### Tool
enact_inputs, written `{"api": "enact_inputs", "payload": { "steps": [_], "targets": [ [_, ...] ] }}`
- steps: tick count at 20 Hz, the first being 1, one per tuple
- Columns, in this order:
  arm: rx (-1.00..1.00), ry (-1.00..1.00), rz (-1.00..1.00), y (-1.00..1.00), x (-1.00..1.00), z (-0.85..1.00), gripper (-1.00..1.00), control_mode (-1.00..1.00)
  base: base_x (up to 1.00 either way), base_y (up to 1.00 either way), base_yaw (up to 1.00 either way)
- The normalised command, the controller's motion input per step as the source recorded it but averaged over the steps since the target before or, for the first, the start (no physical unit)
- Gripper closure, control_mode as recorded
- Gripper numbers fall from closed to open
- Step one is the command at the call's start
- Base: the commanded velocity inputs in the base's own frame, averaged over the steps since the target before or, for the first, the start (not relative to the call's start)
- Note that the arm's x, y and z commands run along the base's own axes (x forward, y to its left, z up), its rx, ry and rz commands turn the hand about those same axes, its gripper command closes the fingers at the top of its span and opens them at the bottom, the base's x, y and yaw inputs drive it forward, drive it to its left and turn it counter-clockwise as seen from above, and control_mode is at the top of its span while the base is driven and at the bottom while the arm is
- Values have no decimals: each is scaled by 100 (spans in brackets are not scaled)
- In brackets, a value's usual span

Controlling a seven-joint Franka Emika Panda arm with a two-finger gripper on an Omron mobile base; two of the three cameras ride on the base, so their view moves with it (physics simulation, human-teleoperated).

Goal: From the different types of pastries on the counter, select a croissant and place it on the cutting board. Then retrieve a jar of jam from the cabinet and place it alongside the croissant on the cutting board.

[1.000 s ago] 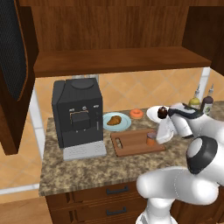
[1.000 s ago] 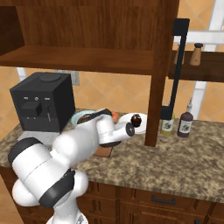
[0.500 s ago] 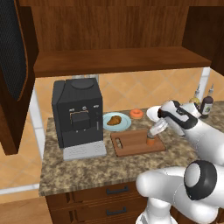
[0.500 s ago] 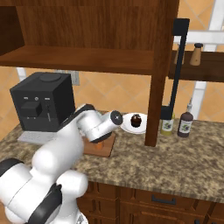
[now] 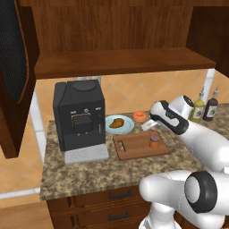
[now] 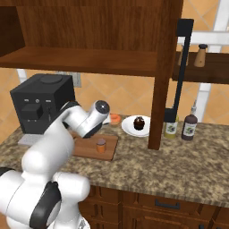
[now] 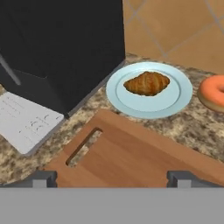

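The golden-brown croissant (image 7: 147,83) lies on a light blue plate (image 7: 175,103) beside the coffee machine; it also shows on that plate from the left base (image 5: 117,122). The reddish cutting board (image 7: 131,159) lies just below my hand, handle hole toward the machine. A small orange jar of jam (image 5: 154,142) (image 6: 101,146) stands upright on the board (image 5: 134,150) near its right end. My gripper (image 7: 111,179) (image 5: 149,126) hovers over the board, open and empty, facing the plate. The orange donut (image 7: 214,94) sits right of the plate, and the dark cupcake (image 6: 139,123) rests on a white plate.
A black coffee machine (image 5: 80,114) with a grey drip tray (image 7: 24,122) stands left of the board. Two sauce bottles (image 5: 198,109) (image 5: 211,109) stand at the counter's right. The cabinet shelf (image 5: 120,60) hangs overhead, its door (image 5: 11,67) swung open at left.
The hand has risen off the right end of the board, where the jar stays standing, and swung left and back toward the croissant plate. The fingers stayed open.
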Motion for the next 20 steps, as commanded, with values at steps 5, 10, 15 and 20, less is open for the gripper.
{"api": "enact_inputs", "payload": {
  "steps": [5, 10, 15, 20],
  "targets": [
    [-1, 9, -23, 52, 51, 6, -100, -100, 0, 0, 0],
    [-3, 40, -12, 0, 81, 1, -100, -100, 0, 0, 0],
    [-7, 31, -9, -8, 67, 3, -100, -100, 0, 0, 0],
    [-6, -11, 0, 0, 1, -21, -100, -100, 0, 0, 0]
  ]
}}
